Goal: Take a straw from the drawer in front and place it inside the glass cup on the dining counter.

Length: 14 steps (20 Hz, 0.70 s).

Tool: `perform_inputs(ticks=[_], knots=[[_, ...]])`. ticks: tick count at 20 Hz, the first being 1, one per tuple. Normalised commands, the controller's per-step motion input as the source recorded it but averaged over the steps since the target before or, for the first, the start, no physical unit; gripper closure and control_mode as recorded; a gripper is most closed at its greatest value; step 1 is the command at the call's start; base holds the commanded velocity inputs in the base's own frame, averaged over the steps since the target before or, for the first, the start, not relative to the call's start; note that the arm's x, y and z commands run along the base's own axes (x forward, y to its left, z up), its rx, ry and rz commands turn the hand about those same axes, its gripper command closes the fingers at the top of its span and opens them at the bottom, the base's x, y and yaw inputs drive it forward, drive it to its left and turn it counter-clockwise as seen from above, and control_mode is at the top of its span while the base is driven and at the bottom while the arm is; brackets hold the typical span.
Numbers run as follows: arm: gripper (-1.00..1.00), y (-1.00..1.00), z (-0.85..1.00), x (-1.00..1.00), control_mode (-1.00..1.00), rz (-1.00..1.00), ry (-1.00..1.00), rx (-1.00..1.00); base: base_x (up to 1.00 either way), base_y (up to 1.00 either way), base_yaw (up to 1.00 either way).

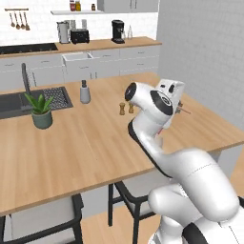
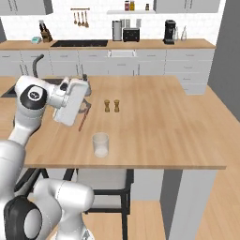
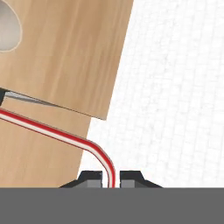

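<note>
My gripper [image 2: 86, 109] is shut on the straw [image 2: 82, 123], a thin red-pink stick that hangs slanted down from the fingers above the dining counter [image 2: 154, 122]. In the hand view the straw [image 3: 65, 136] shows red and white, bent, running from between the fingertips [image 3: 94, 177] off to the left. The glass cup [image 2: 100, 144] stands upright near the counter's front edge, a little right of and below the straw's lower end. Its pale rim [image 3: 6, 26] sits at the hand view's top left. From the left base view the gripper [image 1: 180, 108] hovers over the counter's right part. The drawer is open at the back counter.
Two small brown shakers [image 2: 111, 105] stand mid-counter behind the cup. A grey soap dispenser [image 1: 85, 92], a potted plant [image 1: 42, 112] and the dark sink [image 1: 28, 101] lie to the left. Chairs [image 1: 128, 195] are tucked under the front edge.
</note>
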Motion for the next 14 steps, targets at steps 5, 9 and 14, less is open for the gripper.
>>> perform_inputs(ticks=[5,9,14], knots=[[1.00,0.12,-0.06,0.34,-1.00,-0.11,0.00,-0.25,0.00,0.00,0.00],[1.00,0.20,-0.25,0.27,-1.00,-0.12,0.07,-0.14,0.00,0.00,0.00],[1.00,0.07,-0.18,0.35,-1.00,-0.10,0.02,-0.03,0.00,0.00,0.00]])
